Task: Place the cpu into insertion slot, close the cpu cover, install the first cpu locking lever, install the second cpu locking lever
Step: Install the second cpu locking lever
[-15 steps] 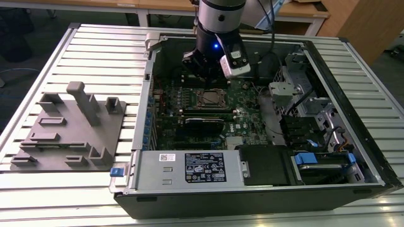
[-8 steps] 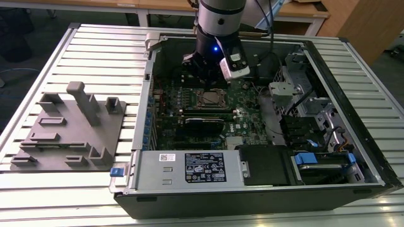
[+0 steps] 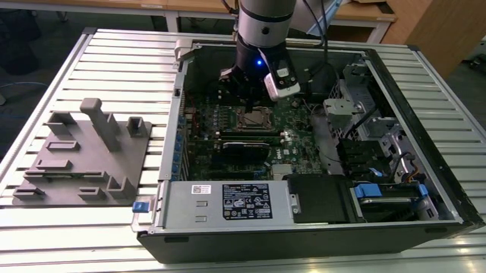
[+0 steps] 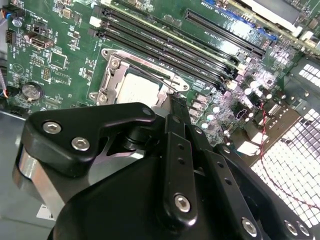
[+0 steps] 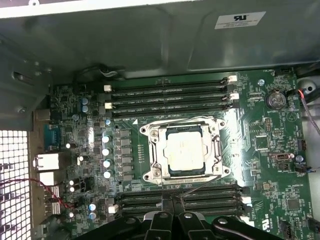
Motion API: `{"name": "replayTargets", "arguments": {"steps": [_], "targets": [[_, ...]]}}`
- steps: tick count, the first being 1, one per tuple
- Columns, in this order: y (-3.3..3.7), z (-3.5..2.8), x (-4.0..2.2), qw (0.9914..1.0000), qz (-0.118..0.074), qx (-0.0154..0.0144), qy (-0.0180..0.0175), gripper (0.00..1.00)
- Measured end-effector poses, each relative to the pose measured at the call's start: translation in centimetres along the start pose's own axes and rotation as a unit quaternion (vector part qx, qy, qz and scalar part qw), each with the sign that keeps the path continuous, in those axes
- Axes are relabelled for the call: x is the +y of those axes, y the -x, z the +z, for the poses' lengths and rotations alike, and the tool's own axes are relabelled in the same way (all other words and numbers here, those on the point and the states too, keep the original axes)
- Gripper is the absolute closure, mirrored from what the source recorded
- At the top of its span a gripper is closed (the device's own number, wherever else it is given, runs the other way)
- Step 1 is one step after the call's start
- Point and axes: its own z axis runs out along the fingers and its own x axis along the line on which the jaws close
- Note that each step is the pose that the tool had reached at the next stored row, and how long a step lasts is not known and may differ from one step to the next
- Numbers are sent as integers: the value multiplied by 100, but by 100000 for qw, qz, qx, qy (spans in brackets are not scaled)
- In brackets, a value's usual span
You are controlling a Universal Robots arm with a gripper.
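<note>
Hand (image 3: pixel 251 104) down inside open PC case (image 3: pixel 425 187), hanging right above the socket on the green board (image 3: pixel 227 122). Fingers pressed together, clenched on nothing visible; in the second wrist view the closed tips (image 4: pixel 176 104) sit at the socket's edge, just beside the thin wire lever (image 4: pixel 167 79) along one side of the frame. In the first wrist view hand (image 5: pixel 173 201) sits over the memory slots (image 5: pixel 200 197) just beside the socket, a thin lever (image 5: pixel 197 189) angling out from the socket corner toward the tips. Cpu (image 5: pixel 186 151) seated flat in the slot (image 5: pixel 218 148), silvery top showing through the window of the cover (image 5: pixel 161 152); cover lying down flat around the chip. Same in the second wrist view: cpu (image 4: pixel 138 90) inside cover (image 4: pixel 117 75), partly hidden behind the hand. In the exterior view socket (image 3: pixel 253 119) directly under the tips, cover looks down, chip too small to resolve. Second bank of memory slots (image 5: pixel 170 95) on the far side of the socket from the hand. Cannot tell if either lever is latched. Case lying on its side on slatted metal surface (image 3: pixel 114 57); grey fixture block (image 3: pixel 83 159) on the surface at the exterior view's left, well apart from the case interior. White wrist camera (image 3: pixel 281 84) mounted on the arm above the hand.
</note>
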Motion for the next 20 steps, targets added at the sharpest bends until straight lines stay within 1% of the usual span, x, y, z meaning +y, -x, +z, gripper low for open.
{"name": "replayTargets", "arguments": {"steps": [5, 8, 11, 14, 18, 20], "targets": [[4, 44, -3, 99996, -847, 49, -32, 89], [5, 50, -3, 99995, -967, 59, -89, 89], [5, 80, -5, 99992, -1252, 72, -97, 89], [5, 82, -5, 99991, -1294, 77, -184, 89], [6, 102, -7, 99989, -1432, 73, -247, 89], [6, 106, -7, 99989, -1442, 75, -338, 89]]}}
